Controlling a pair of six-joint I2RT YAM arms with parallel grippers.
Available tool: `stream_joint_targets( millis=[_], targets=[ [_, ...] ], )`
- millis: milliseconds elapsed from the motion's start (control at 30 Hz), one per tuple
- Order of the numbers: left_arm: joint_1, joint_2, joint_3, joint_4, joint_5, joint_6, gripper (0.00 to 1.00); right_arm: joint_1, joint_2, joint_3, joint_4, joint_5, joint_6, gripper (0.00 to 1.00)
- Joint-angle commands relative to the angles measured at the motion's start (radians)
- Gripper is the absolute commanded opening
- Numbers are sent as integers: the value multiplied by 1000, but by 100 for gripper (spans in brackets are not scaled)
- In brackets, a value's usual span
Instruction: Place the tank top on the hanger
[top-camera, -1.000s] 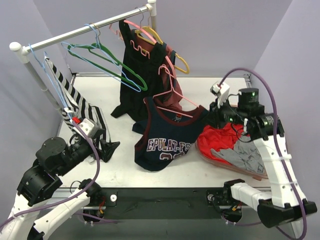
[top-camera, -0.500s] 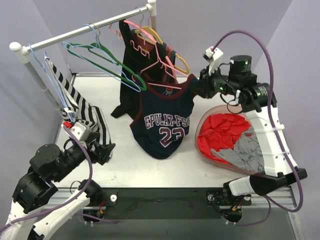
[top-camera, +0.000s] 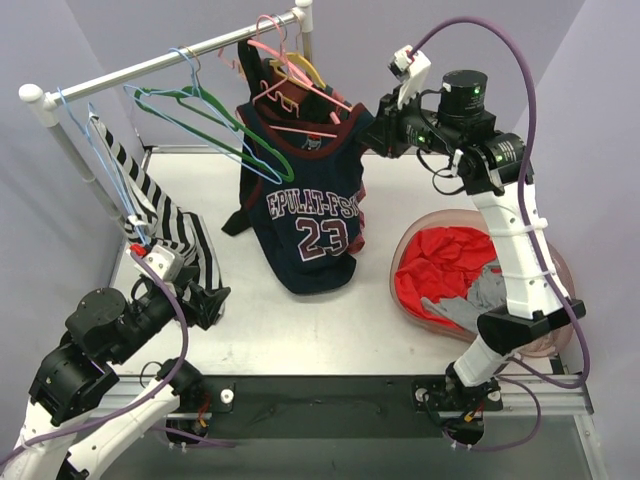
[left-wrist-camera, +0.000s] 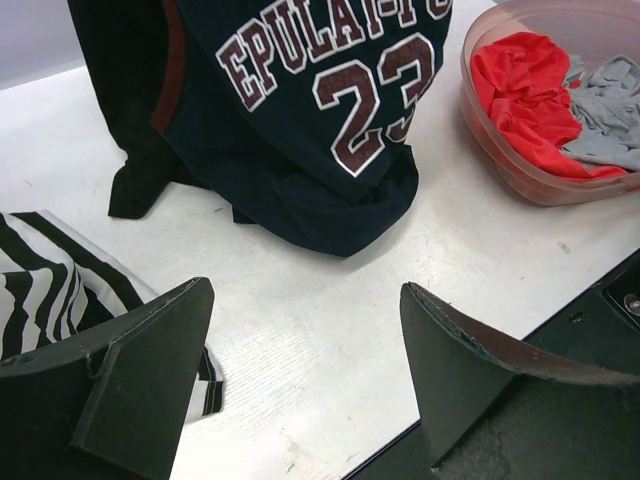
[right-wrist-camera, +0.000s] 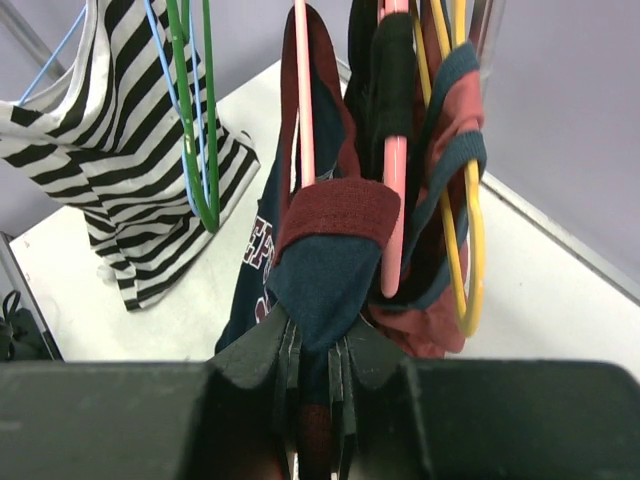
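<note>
Top external view: rail (top-camera: 170, 62) crossing far left to far centre, carrying a green hanger (top-camera: 215, 115) and a black-and-white striped garment (top-camera: 160, 215) that trails onto the worktop (top-camera: 400, 180) at left. Tank top (top-camera: 310, 215), navy with dark red trim and white 23, hangs front-facing at centre under the rail, in front of a black dress (top-camera: 243, 215). Hanger (top-camera: 320, 98), pink, sits at the tank top's neck opening; whether its hook rests on the rail cannot be told. Right fingers (top-camera: 375, 128), raised high just right of centre, closed on the tank top's shoulder strap. Left fingers (top-camera: 215, 297), well above the worktop at near left beside the striped garment, holding nothing. Translucent pink tub (top-camera: 440, 215) at right, holding red and grey cloth. Left wrist view: both fingers spread wide apart above bare worktop; tank top hem bunched on the worktop ahead, black dress just left of it, tub at far right, striped cloth at near left. Right wrist view: fingers pinched on a navy strap with dark red edging; pink hanger arms rise just behind it, a yellow hanger (right-wrist-camera: 465, 250) to the right, green hanger and striped garment to the left.
</note>
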Motion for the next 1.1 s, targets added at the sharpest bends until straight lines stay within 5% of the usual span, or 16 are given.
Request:
stream_joint_targets(
  millis=[0,367,1067],
  targets=[
    [1,4,4,31,-16,-7,86,28,24,108,125,29,37,0],
    [1,4,19,20,-30,-9,86,75,162,263,174,80,74,0],
    [1,-22,10,19,-33,-27,86,61,112,291,220,75,83,0]
  ],
)
